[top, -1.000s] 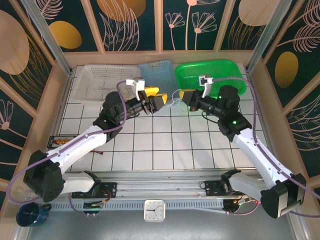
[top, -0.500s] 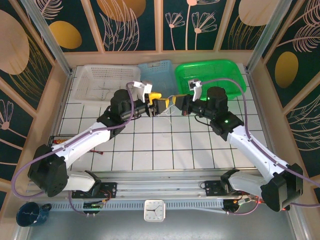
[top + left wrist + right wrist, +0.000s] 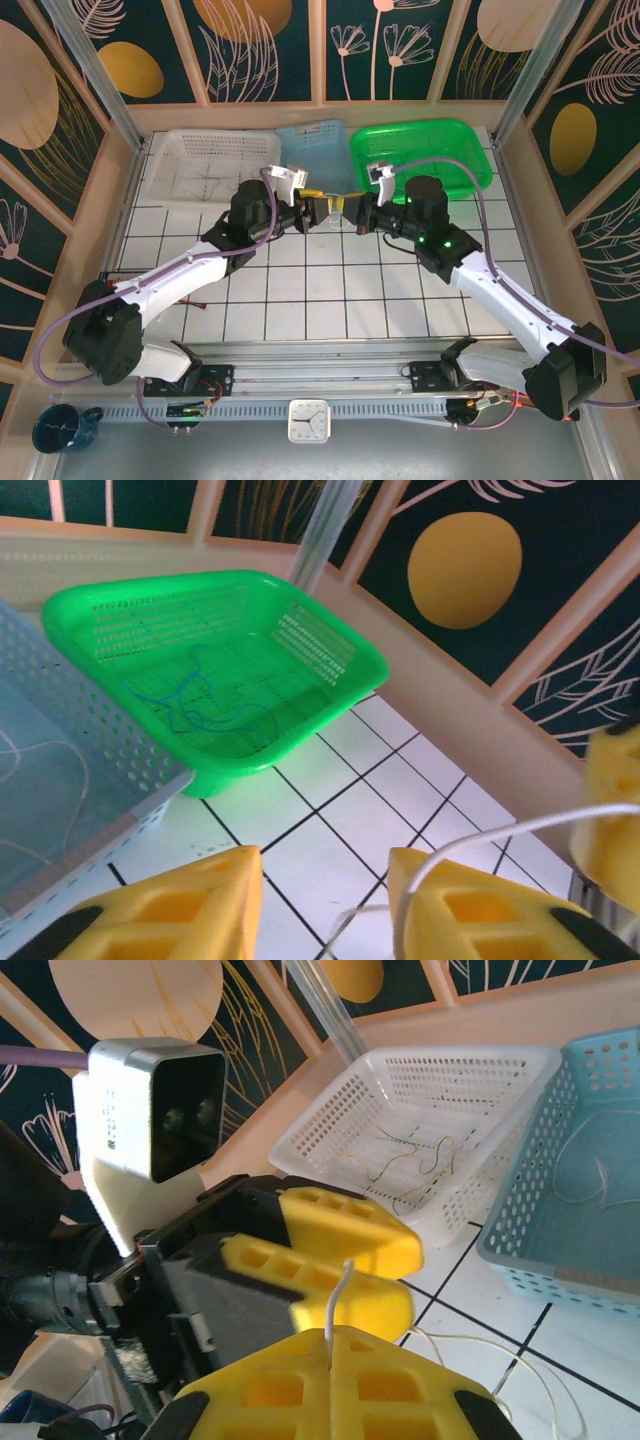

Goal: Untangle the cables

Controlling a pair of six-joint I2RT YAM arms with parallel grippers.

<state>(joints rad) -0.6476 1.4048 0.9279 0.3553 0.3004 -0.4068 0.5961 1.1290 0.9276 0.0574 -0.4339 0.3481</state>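
Observation:
My right gripper is shut on a thin white cable whose short end sticks up from its fingertips. The cable's tail trails down to the tiles. Both grippers meet tip to tip above the table's far middle, the left gripper facing the right gripper. In the left wrist view my left gripper has its jaws apart, and the white cable runs over its right finger into the gap. A blue cable lies in the green basket. A yellowish cable lies in the white basket.
Three baskets line the far edge: white basket, blue basket holding a pale cable, green basket. A red wire with a black strip lies at the left. A blue mug and a clock sit below the front rail.
Both arms have come down a little, with the grippers still close together in the middle. The left jaws have narrowed around the white cable that the right gripper holds.

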